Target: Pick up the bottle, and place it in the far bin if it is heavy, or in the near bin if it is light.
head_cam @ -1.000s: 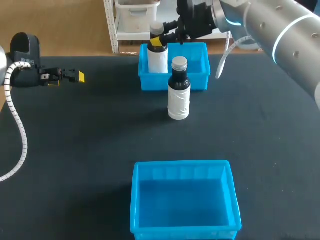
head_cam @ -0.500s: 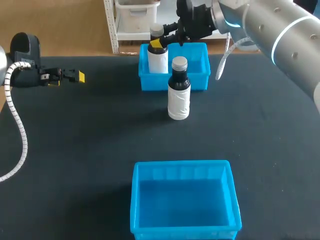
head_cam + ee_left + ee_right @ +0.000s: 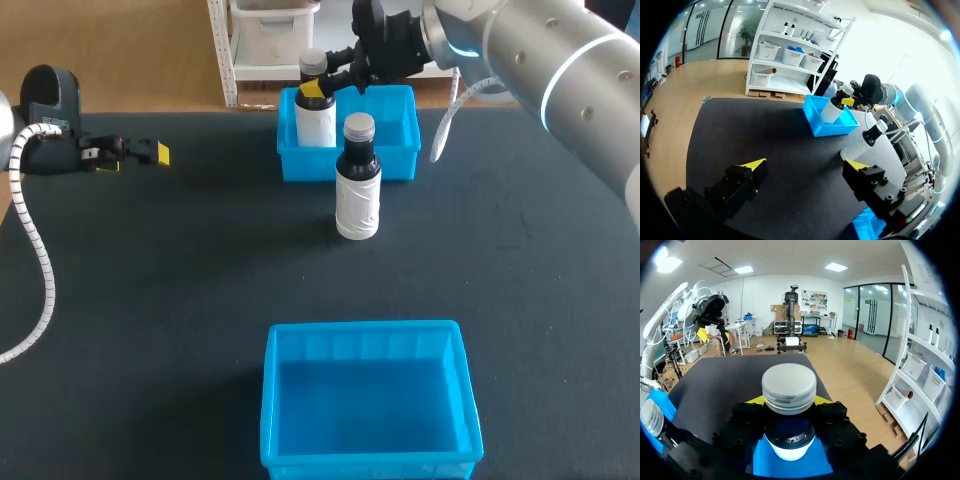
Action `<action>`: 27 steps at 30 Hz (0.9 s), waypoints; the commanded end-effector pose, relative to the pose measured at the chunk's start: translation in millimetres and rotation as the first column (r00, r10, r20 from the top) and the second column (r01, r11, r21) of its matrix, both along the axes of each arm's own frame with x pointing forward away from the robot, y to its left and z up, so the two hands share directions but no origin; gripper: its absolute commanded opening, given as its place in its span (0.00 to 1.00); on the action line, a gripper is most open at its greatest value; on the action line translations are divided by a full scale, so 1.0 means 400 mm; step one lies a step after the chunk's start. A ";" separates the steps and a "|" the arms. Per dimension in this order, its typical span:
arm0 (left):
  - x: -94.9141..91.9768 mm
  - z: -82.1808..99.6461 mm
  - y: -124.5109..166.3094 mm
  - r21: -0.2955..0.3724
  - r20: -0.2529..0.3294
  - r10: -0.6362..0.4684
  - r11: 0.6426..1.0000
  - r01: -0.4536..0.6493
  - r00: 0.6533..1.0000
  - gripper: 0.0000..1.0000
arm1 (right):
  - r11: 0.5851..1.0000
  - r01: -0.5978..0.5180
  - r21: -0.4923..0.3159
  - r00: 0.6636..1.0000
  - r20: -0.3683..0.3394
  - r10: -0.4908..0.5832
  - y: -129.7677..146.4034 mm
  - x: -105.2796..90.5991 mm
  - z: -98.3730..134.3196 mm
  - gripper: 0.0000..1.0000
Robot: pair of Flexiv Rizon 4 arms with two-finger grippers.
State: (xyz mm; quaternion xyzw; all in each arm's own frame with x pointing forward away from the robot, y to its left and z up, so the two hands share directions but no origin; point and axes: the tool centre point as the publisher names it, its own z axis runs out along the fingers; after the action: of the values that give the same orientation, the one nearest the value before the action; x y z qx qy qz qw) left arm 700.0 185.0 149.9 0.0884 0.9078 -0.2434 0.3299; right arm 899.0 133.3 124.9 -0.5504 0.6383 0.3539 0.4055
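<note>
From the head view, the far bin [image 3: 398, 135] stands at the back of the tabletop [image 3: 180, 280]. The white bottle [image 3: 315, 118] stands upright in the left part of the far bin. The right arm [image 3: 560, 60] comes in over the far bin, and the right jaws hold the white bottle at the neck, with one yellow fingertip [image 3: 316, 91] showing just under the cap. Compared with a second ago, the cap and that fingertip sit slightly lower toward the far bin; the shift is small. A dark-necked bottle [image 3: 357, 185] stands upright on the tabletop just in front of the far bin, in the same spot as before. The near bin [image 3: 290, 400] lies well in front of the far bin, also unmoved. The left arm [image 3: 45, 120] is well to the left of the far bin, where it was a second ago.

In the left wrist view, the left jaws are spread wide with only bare tabletop between them. The far bin lies ahead of them with the white bottle inside it and the right arm above it. The dark-necked bottle stands just on the nearer side of the far bin.

In the right wrist view, the right jaws are closed on the white bottle's neck, with its grey cap between the two yellow tips. The blue of the far bin shows beneath the bottle.
</note>
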 end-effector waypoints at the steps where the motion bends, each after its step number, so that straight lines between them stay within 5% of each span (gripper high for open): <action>1: 0.000 0.000 0.000 0.000 0.000 0.000 1.000 0.000 1.000 1.00 | 0.969 -0.245 0.027 0.962 -0.117 0.246 0.007 0.029 -0.003 0.16; 4: 0.000 0.000 0.000 0.000 0.000 0.000 1.000 0.000 1.000 1.00 | 0.969 -0.245 0.020 0.962 -0.122 0.246 0.007 0.028 -0.004 0.49; 5: 0.000 0.000 0.000 0.000 0.000 0.000 1.000 0.000 1.000 1.00 | 0.969 -0.247 0.014 0.961 -0.127 0.247 0.007 0.028 -0.004 0.98; 16: 0.000 0.000 0.000 0.000 0.000 0.000 1.000 0.000 1.000 1.00 | 0.978 -0.207 0.011 0.970 -0.126 0.206 -0.028 0.027 0.020 1.00; 27: 0.000 0.000 0.000 0.000 0.000 0.000 1.000 0.000 1.000 1.00 | 0.990 -0.137 0.014 0.986 -0.095 0.138 -0.133 0.008 0.068 1.00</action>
State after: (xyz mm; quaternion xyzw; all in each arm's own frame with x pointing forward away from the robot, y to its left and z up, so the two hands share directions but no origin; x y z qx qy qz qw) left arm 700.0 185.0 149.9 0.0884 0.9078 -0.2434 0.3299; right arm 902.1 93.6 146.6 -0.5465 0.6470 0.3585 0.3927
